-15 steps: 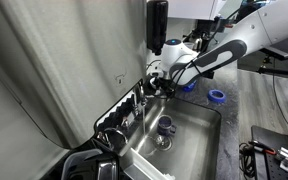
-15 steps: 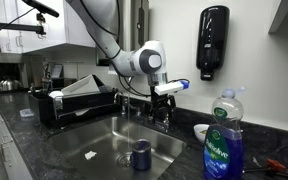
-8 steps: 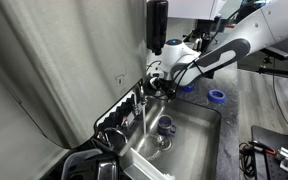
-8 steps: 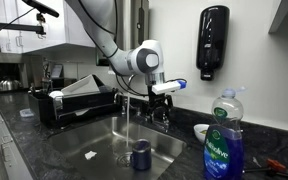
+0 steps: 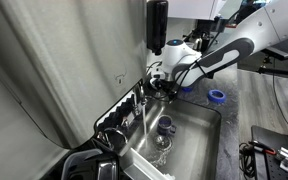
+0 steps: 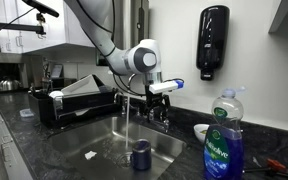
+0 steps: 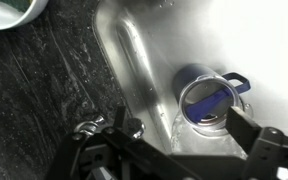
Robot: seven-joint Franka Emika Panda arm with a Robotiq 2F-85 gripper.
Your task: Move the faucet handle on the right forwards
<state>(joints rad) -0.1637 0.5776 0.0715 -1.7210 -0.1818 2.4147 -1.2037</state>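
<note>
Chrome faucet handle (image 6: 166,107) gleams, seemingly touching the spread-open hand (image 6: 163,94) above steel sink (image 6: 180,150).

The dark speckled counter (image 7: 44,90) carries the steel sink (image 7: 244,40) beneath the fingers (image 7: 269,150). Off to their side stand a blue soap bottle (image 6: 222,140) and a small white bowl (image 6: 201,131).

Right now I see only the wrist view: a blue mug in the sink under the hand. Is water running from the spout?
Observer: Yes. In both exterior views a stream of water falls from the spout into the sink.
Operator: Does it go into the mug?
Observer: It seems to land beside the mug, not inside.
Operator: What is on the counter nearby?
Observer: A blue soap bottle stands on the counter, apart from the hand.
</note>
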